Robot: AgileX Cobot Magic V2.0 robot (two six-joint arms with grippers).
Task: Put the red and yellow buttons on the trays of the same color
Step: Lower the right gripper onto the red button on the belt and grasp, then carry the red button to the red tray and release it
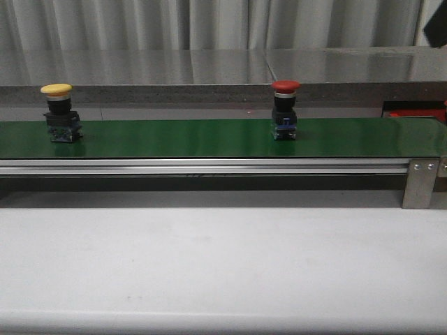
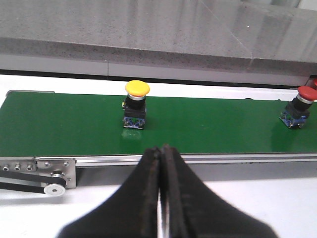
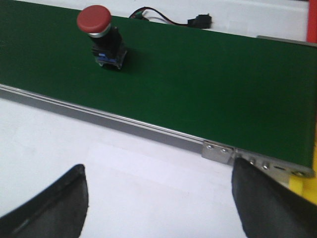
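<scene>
Left gripper [image 2: 160, 198] fingers pressed together, nothing between them, hovering over the white table [image 1: 223, 265] on the near side of the green conveyor belt [image 1: 209, 138]. Right gripper [image 3: 158, 198] spread wide, empty, also over the table near the belt's near rail [image 3: 124, 124]. Yellow button [image 1: 59, 112] upright on the belt toward its left end, standing on its black and blue base; in the left wrist view it [image 2: 135, 105] sits just beyond the closed fingers. Red button [image 1: 285, 109] upright on the belt, right of middle, well apart from the yellow one; right wrist view shows it [image 3: 99, 34] tilted slightly. A black cable with connector [image 3: 171, 20] lies beyond the belt's far edge. Parts of a yellow tray and a red tray visible at the right edge of the right wrist view.
</scene>
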